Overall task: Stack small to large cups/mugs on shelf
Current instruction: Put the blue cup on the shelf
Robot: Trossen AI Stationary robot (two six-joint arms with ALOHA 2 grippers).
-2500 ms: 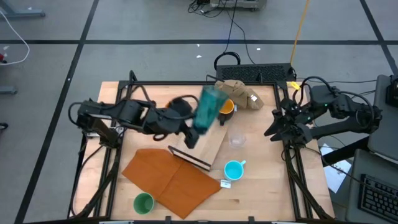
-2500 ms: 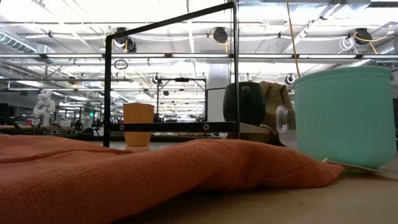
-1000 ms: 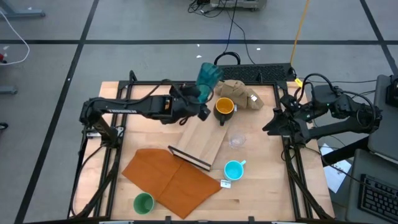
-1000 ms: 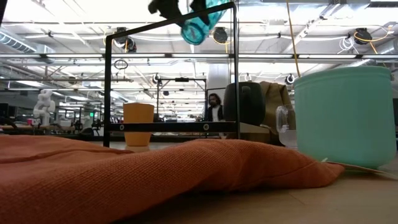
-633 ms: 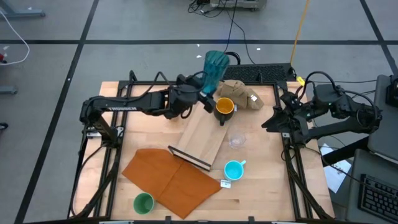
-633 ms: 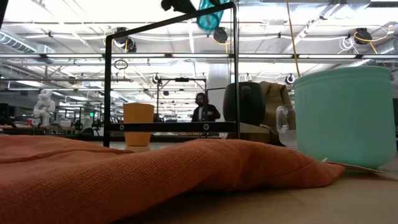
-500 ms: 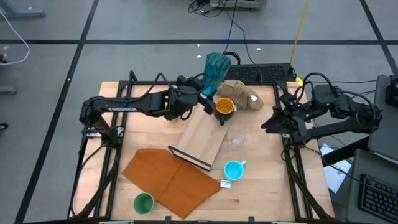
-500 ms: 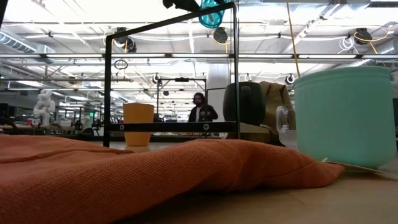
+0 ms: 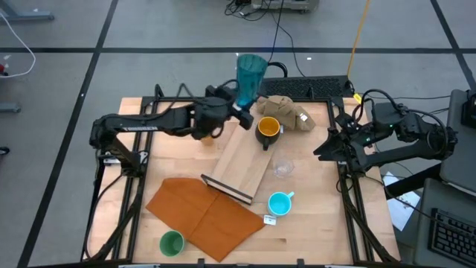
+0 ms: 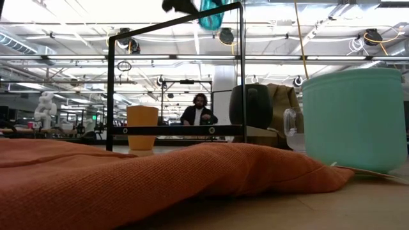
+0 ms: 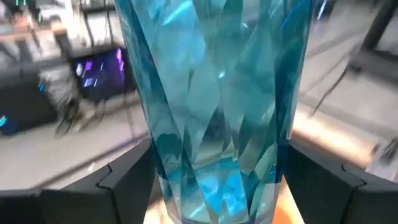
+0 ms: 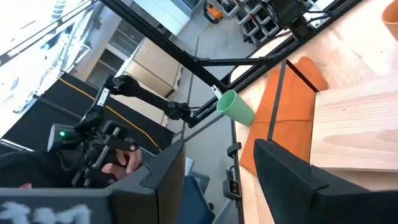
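Observation:
The tall teal tumbler (image 9: 251,73) is up in the air over the table's far edge, in my left gripper (image 9: 236,112), which is shut on it. It fills the left wrist view (image 11: 217,93) and peeks in at the top of the low view (image 10: 211,13). The pale wooden shelf (image 9: 244,160) lies flat, its dark strip (image 9: 227,190) at the near end. The dark yellow-lined mug (image 9: 268,128), clear glass (image 9: 282,167), light blue mug (image 9: 279,202) and green cup (image 9: 172,243) stand on the table. The orange cup (image 10: 142,128) shows in the low view. My right gripper (image 12: 217,186) waits open at the right edge. My left gripper pinches the tumbler's lower part (image 11: 211,186) between its two fingers (image 11: 127,186), one on each side. It comes about level from the table's left. The tumbler is lifted clear and stands nearly upright, its wide mouth up.
A tan cloth lump (image 9: 286,112) lies beside the dark mug at the far edge. An orange-brown flat sheet (image 9: 204,212) covers the near left of the table. Black frame rails (image 9: 160,97) run along the sides. A person (image 10: 198,114) sits in the room beyond.
My left gripper has carried the tumbler toward the table's far edge, and has turned it from tilted to nearly upright. It has stayed shut on the tumbler. The person in the room behind has moved.

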